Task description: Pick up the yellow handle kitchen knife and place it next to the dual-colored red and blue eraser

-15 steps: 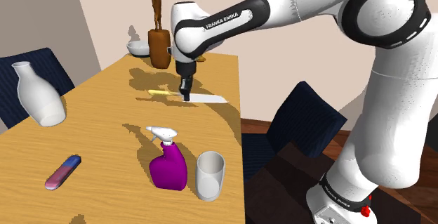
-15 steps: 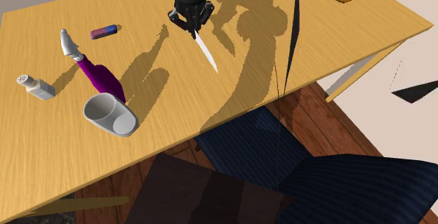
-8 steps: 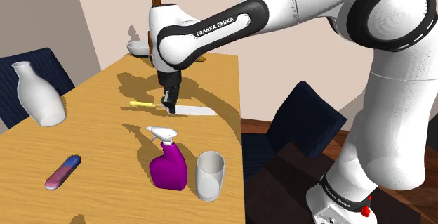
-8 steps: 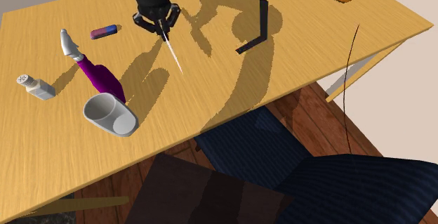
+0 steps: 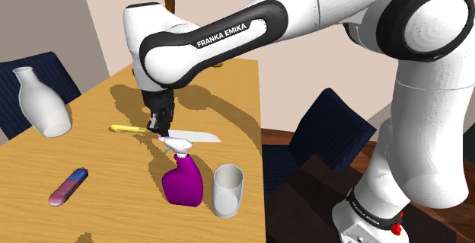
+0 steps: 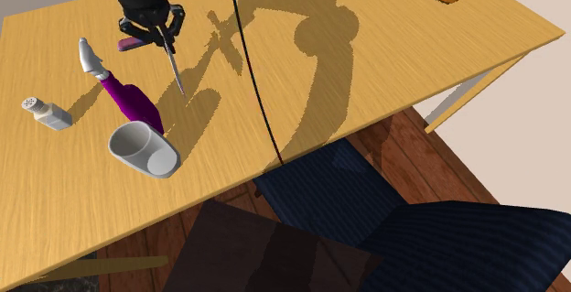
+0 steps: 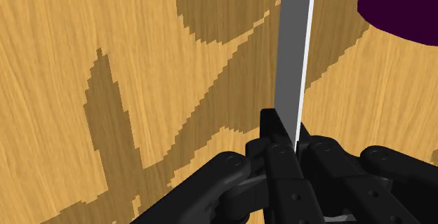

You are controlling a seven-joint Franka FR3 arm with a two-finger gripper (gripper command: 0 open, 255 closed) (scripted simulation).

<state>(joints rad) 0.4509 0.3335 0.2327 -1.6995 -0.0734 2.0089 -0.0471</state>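
— Shoulder view: where is our knife [image 5: 196, 136]?
— We see the gripper [image 5: 160, 125] closed tight on it, held level just beside the purple bottle [image 5: 183, 179]. The eraser [image 5: 68, 186] lies well apart on the table [image 5: 84, 112].

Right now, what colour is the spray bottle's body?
The spray bottle has a purple body with a white trigger head. It shows best in the shoulder view.

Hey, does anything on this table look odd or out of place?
Only one thing: a thin black line curves across the table in the second exterior view, tied to nothing. The bottle and cup stand upright; nothing is spilled.
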